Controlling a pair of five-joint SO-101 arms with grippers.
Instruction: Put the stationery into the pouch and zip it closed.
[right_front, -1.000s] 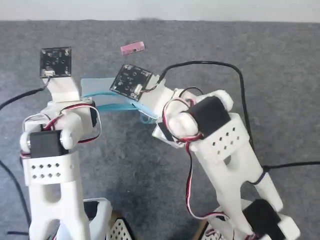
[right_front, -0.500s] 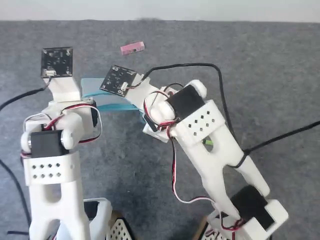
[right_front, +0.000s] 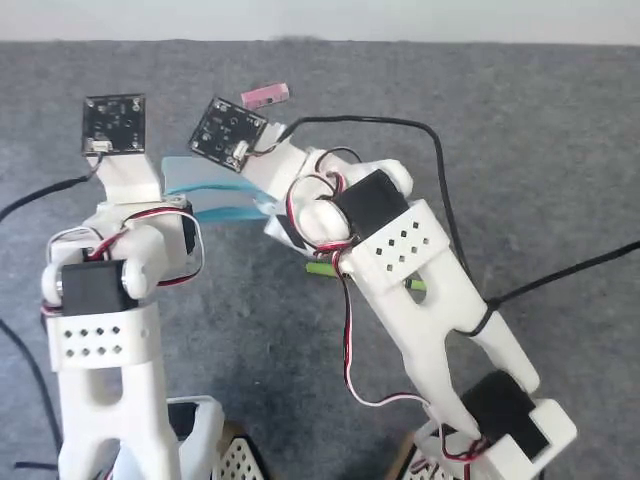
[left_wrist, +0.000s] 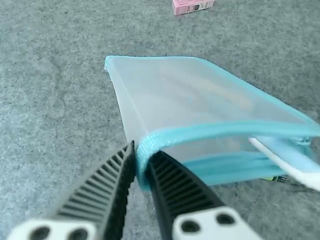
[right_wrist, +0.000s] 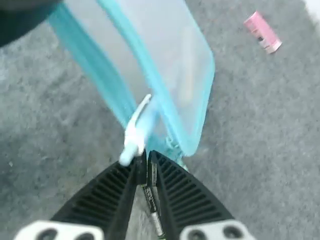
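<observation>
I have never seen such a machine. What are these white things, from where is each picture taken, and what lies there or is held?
These are two white plastic robot arms, the left arm and the right arm, over a grey felt-like surface. The high view comes from a fixed camera looking down. Each other picture comes from a camera on one arm's wrist, looking along its black end effector. The left end effector is shut on the edge of a translucent plastic pouch with turquoise trim. The right end effector is shut at the pouch's other end, beside a light-blue and white pen-like item; whether it pinches the item is unclear. A small pink block lies beyond the pouch, and a green pen lies under the right arm.
</observation>
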